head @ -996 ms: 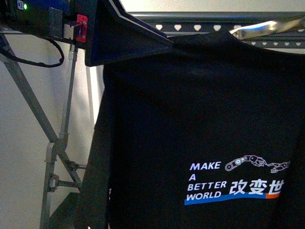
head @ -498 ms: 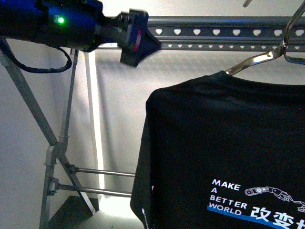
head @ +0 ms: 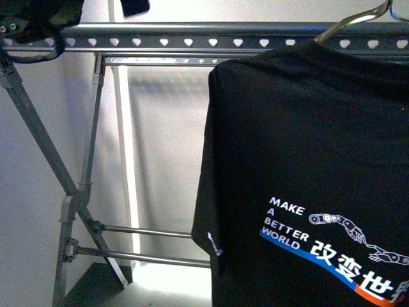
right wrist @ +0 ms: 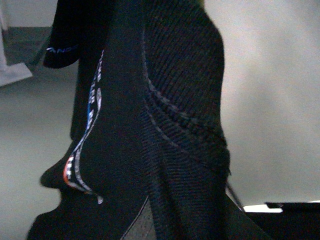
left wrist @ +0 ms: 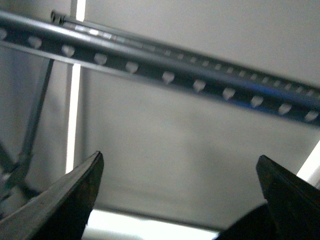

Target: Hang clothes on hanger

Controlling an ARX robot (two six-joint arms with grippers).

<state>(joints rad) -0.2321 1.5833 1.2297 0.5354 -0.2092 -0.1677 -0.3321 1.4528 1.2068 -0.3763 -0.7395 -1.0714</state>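
The black T-shirt (head: 307,160) with the white "MAKE A BETTER WORLD" print hangs at the right of the front view on a silver wire hanger (head: 354,19). Its shoulder is level with the grey rack's top rail (head: 192,41), which has a row of heart-shaped holes. My right gripper is shut on the shirt. In the right wrist view black cloth (right wrist: 165,125) covers the middle of the picture and hides the fingers. My left gripper (left wrist: 180,165) is open and empty, facing the rail (left wrist: 165,75) from below. Only a dark bit of the left arm (head: 134,6) shows at the front view's top edge.
The rack's crossed legs (head: 70,204) stand at the left, with two thin horizontal bars (head: 147,233) low down. A pale wall with a bright vertical strip (head: 124,160) lies behind the rack.
The shirt and its wire hanger have risen, so the shoulder now reaches rail height. My left arm has lifted up and left, almost out of the front view.
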